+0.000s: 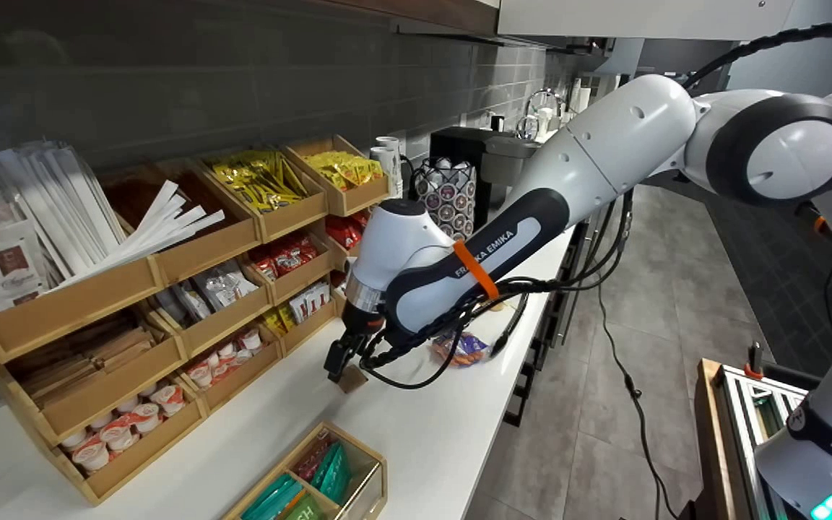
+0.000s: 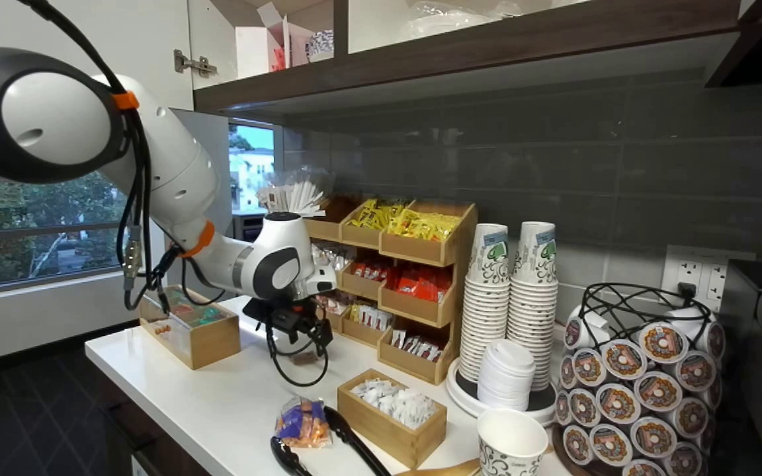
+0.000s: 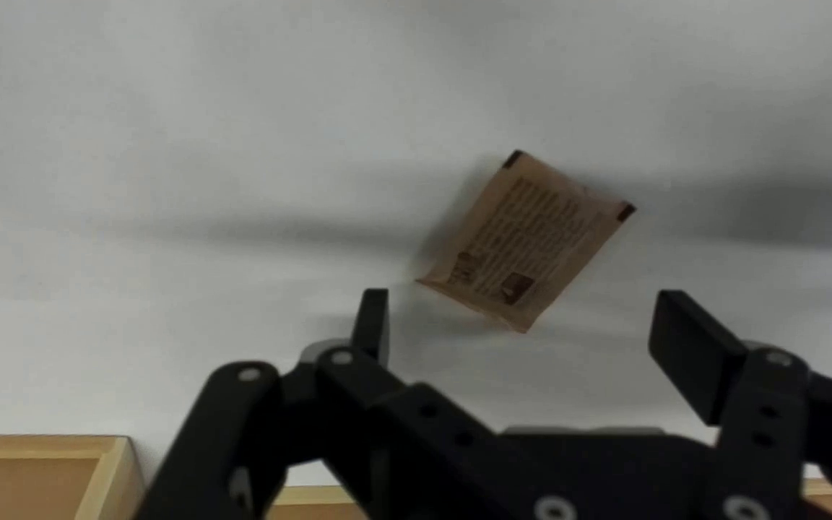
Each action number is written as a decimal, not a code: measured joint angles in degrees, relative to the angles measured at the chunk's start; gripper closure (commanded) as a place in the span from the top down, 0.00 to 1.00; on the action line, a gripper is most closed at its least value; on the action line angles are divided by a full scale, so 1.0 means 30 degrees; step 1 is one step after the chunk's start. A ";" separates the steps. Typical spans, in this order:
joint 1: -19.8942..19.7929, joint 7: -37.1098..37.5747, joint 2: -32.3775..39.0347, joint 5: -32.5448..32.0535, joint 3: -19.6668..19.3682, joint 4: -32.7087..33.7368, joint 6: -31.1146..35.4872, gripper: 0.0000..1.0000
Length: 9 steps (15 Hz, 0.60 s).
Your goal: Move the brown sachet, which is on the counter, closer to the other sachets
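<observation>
The brown sachet (image 3: 528,242) is lying on the bench (image 3: 170,310) with its printing facing up, sitting on the 3 o'clock side of the wrist view's middle, one dark-marked corner pointing to 12 o'clock and another to between 2 and 3. The gripper (image 3: 523,321) is standing released near it, its fingers (image 3: 371,321) showing wide apart at the sachet's 8 and 4 o'clock; the fingertips are hovering well above the bench. With the sachet serving as the hub of the dial in an exterior view, a wooden stand (image 1: 232,321) is rising at 10 o'clock, carrying little cups (image 1: 227,355) in its bottom row, red sachets (image 1: 293,253) in its middle row and yellow sachets (image 1: 261,180) on top, while the arm (image 1: 593,162) is slanting down to the gripper from between 1 and 2. In an exterior view, with the same hub, a snack bag (image 2: 303,423) is lying at 6 o'clock, black tongs (image 2: 356,443) are lying at 5, a wooden box (image 2: 378,430) is holding white packets (image 2: 391,400) at 4, and a divided box (image 2: 214,344) is standing between 9 and 10. Farther out, stacked paper cups (image 2: 487,307) are standing between 2 and 3 o'clock, and coffee pods (image 2: 657,391) are sitting at 3.
</observation>
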 measured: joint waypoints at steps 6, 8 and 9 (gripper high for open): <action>0.0230 0.0010 0.0926 -0.0090 -0.0369 0.0967 -0.0022 0.19; 0.0293 0.0015 0.0951 -0.0160 -0.0512 0.1114 -0.0090 0.04; 0.0309 0.0016 0.0967 -0.0170 -0.0519 0.1170 -0.0091 0.00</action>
